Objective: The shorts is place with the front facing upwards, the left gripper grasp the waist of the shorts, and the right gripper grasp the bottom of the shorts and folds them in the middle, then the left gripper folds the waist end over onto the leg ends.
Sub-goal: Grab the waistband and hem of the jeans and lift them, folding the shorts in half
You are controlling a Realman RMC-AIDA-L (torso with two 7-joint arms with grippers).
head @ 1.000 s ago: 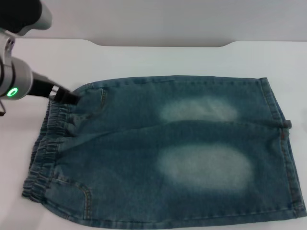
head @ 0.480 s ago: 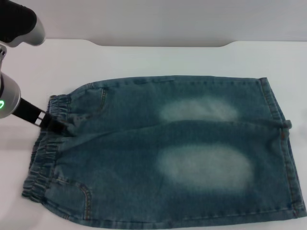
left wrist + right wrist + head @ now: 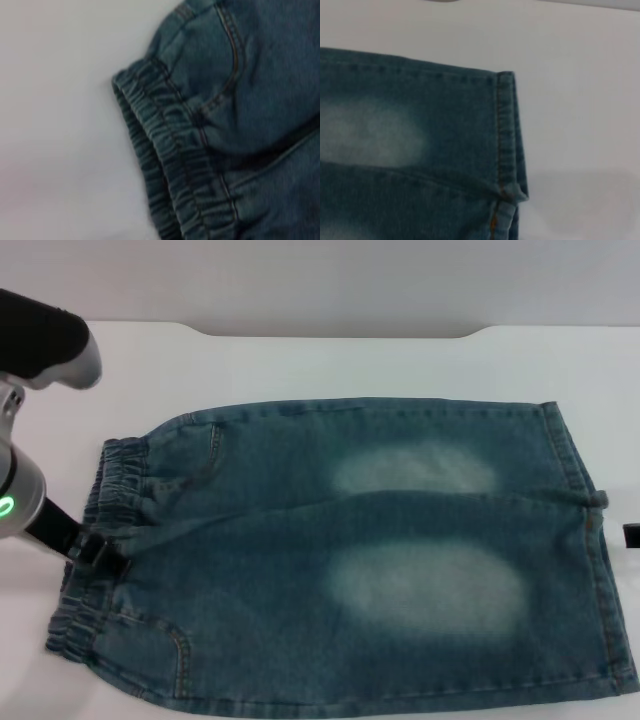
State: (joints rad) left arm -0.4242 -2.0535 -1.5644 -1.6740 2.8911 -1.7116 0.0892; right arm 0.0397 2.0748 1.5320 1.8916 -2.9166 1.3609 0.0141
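Left gripper [image 3: 105, 555] at the waist [image 3: 95, 540], mid-left of the head view.
Whether its jaws are open, I cannot tell, but they are not gripping denim. The shorts [image 3: 340, 550] lie flat on the white tabletop [image 3: 330, 360], long axis left to right: waist left, leg ends [image 3: 590, 540] right, beside the right gripper [image 3: 632, 535] at the frame edge.
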